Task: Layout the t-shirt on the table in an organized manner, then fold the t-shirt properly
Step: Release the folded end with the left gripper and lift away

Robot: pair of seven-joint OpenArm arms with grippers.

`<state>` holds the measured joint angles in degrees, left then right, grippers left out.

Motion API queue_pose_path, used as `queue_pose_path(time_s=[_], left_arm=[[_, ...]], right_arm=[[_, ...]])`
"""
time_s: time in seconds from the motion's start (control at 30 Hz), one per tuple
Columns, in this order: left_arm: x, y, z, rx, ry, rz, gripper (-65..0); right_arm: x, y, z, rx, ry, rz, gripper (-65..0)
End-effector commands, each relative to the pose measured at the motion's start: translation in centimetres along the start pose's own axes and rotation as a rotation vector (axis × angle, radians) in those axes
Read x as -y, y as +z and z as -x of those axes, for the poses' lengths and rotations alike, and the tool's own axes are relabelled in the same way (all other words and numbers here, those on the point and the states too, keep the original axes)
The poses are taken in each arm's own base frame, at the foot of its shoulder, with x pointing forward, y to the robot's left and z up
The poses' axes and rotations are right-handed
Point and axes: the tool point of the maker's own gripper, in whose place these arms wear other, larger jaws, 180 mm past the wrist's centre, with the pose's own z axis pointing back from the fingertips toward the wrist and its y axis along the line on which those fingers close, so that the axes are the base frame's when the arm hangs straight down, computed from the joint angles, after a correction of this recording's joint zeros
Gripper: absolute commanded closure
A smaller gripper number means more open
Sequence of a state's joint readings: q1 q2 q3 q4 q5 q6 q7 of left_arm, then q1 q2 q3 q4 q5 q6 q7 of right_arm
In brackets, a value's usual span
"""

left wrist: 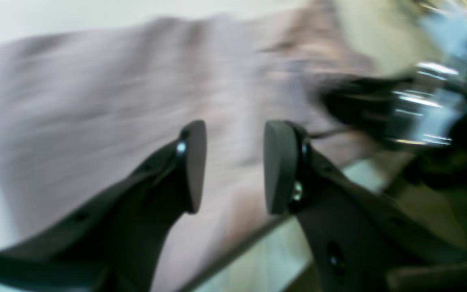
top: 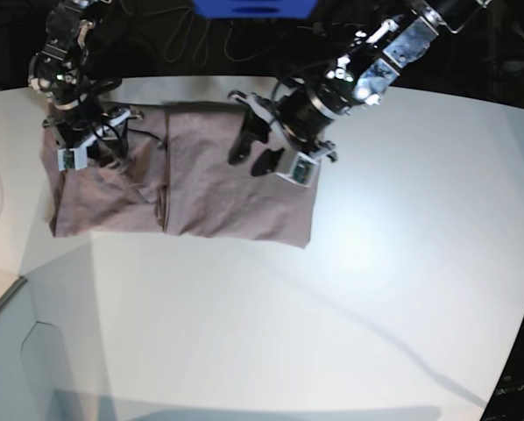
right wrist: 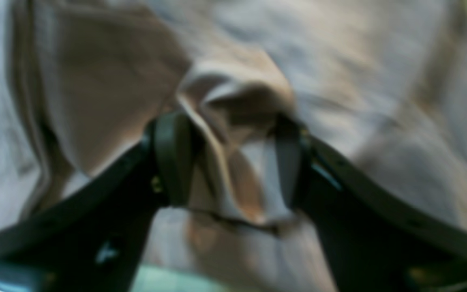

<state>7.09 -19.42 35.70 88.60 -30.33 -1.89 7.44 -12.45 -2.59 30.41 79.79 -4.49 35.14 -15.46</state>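
The table (top: 332, 289) lies bare across its near and right parts, wide room for passing. The t-shirt (top: 201, 184) covers the far left, where both arms hang over it, crowding that corner.

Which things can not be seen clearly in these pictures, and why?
- Left wrist view: motion blur smears the t-shirt, so its wrinkles and edges cannot be read.
- Right wrist view: a bunch of cloth sits between the pads of the right end effector; blur hides whether they press it.
- Base view: the right end effector covers the shirt's left end; the neck label is not visible.
- Base view: the table is cut off by the frame.
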Motion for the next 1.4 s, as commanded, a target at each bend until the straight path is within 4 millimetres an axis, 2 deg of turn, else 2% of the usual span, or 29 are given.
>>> queue_pose_path(time_s=[0.0, 0.2, 0.3, 0.4, 0.6, 0.7, 0.77, 0.87, 0.97, 1.37], left_arm=[[-0.5, 0.6, -1.6, 0.053, 0.017, -0.004, -23.2], [-6.7, 4.5, -3.4, 0.12, 0.072, -0.172, -23.2], [-8.6, 6.0, -3.8, 0.145, 0.086, -0.237, -23.2], [-9.9, 7.0, -3.8, 0.154, 0.096, -0.279, -23.2], [-10.2, 7.2, -3.6, 0.151, 0.098, -0.29, -23.2], [-10.2, 7.2, -3.7, 0.152, 0.098, -0.289, -23.2], [-10.2, 7.2, -3.8, 0.155, 0.097, -0.29, -23.2], [-10.2, 7.2, -3.8, 0.155, 0.097, -0.29, -23.2], [-10.3, 7.2, -3.8, 0.155, 0.096, -0.29, -23.2], [-10.3, 7.2, -3.6, 0.15, 0.1, -0.293, -23.2]], right_arm=[[0.4, 0.2, -2.9, 0.092, 0.008, 0.011, -36.0], [3.0, 0.5, -5.1, 0.148, -0.018, 0.079, -37.1], [4.9, 0.8, -6.6, 0.183, -0.025, 0.123, -37.2], [6.0, 0.4, -6.8, 0.18, -0.031, 0.134, -37.2], [7.8, -0.3, -4.9, 0.118, -0.036, 0.137, -37.2], [7.9, -0.9, -4.9, 0.117, -0.05, 0.133, -37.2], [8.9, -0.9, -4.7, 0.103, -0.042, 0.141, -37.2], [9.2, -1.1, -3.9, 0.079, -0.051, 0.14, -37.2], [9.9, -0.9, -4.1, 0.079, -0.04, 0.148, -37.2], [10.1, -1.1, -5.0, 0.096, -0.039, 0.156, -37.2]])
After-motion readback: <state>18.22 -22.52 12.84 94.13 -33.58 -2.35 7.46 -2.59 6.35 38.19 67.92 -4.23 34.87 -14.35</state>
